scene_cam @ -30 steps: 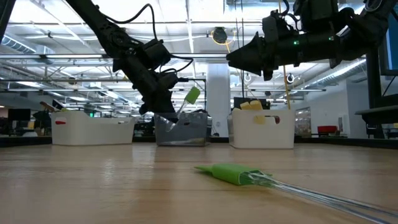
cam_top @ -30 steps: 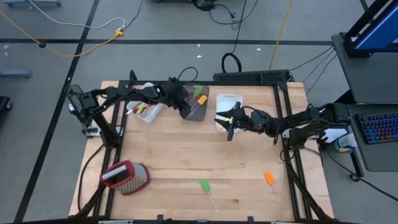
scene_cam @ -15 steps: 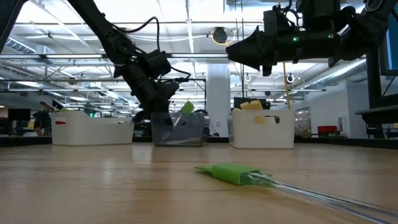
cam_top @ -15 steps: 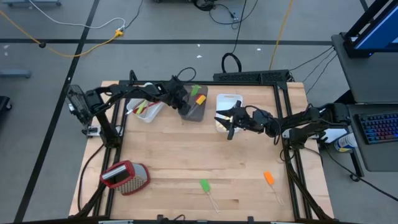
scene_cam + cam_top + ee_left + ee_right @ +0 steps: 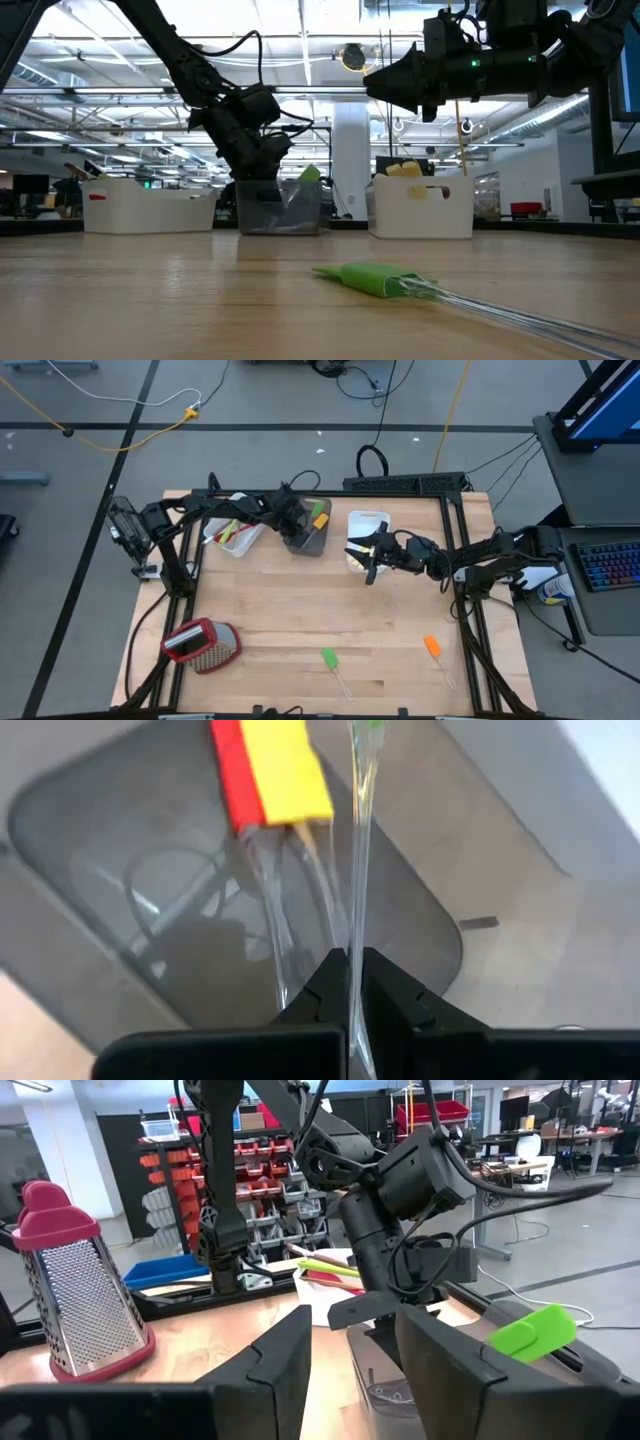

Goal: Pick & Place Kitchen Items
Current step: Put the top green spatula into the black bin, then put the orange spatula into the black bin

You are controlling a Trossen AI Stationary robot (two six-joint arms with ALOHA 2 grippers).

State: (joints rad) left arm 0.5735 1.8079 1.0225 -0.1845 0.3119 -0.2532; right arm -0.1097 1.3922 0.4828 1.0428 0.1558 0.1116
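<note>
No text, label, brand, number or sign is showing clearly enough to be read in any of the views. The tubs, the grater and the utensils are carrying no writing that can be seen, and in the room behind the desk any signs are staying too small and blurred to make out.

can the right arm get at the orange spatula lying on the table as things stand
Probably yes. The orange spatula lies alone on bare wood on the right arm's side, nothing over it, and the right gripper, by the white tub, is open and empty.
</note>
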